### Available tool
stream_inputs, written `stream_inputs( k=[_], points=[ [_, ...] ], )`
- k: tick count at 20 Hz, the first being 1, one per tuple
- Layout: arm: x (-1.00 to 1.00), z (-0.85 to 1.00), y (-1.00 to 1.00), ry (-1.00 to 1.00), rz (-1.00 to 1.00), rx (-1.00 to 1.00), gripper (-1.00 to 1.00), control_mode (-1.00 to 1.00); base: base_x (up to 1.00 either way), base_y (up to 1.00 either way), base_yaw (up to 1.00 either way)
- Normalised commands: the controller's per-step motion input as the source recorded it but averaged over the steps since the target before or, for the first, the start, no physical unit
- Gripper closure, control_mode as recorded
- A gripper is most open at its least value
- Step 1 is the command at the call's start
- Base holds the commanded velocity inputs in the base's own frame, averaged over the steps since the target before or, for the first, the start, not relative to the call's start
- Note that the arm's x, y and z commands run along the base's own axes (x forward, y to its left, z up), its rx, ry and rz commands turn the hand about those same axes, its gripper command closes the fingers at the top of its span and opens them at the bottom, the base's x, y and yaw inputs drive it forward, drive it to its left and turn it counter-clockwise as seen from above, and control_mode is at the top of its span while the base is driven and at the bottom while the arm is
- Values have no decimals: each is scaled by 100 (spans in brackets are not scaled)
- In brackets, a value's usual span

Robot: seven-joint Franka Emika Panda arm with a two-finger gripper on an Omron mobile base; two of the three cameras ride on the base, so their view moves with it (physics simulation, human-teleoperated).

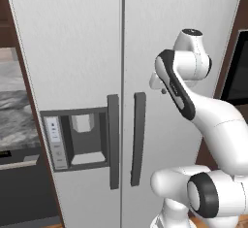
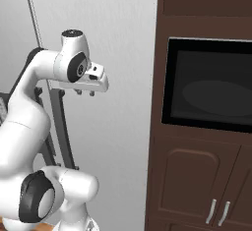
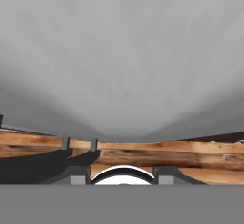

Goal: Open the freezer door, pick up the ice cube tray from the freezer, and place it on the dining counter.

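Freezer door (image 1: 72, 76) closed; hand (image 2: 84, 93) raised clear of it.
The hand was seen partly open, pointing downward, with nothing held, beside the plain door (image 1: 184, 8).

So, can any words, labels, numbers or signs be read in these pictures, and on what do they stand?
No text can be read.
Dispenser control strip on the freezer door: small pale marks, too blurred to read.
Dark oven window in the brown cabinet: no marks show.
Plain grey door: no label.
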Motion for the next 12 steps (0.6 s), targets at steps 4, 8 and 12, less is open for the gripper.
stream_inputs(
  k=[4,8,12],
  points=[
    [-39,0,-1,0,-2,0,-100,-100,0,0,0],
    [-83,0,0,0,-5,0,-100,-100,0,0,0],
    [-61,0,0,0,-6,0,-100,-100,0,0,0]
  ],
)
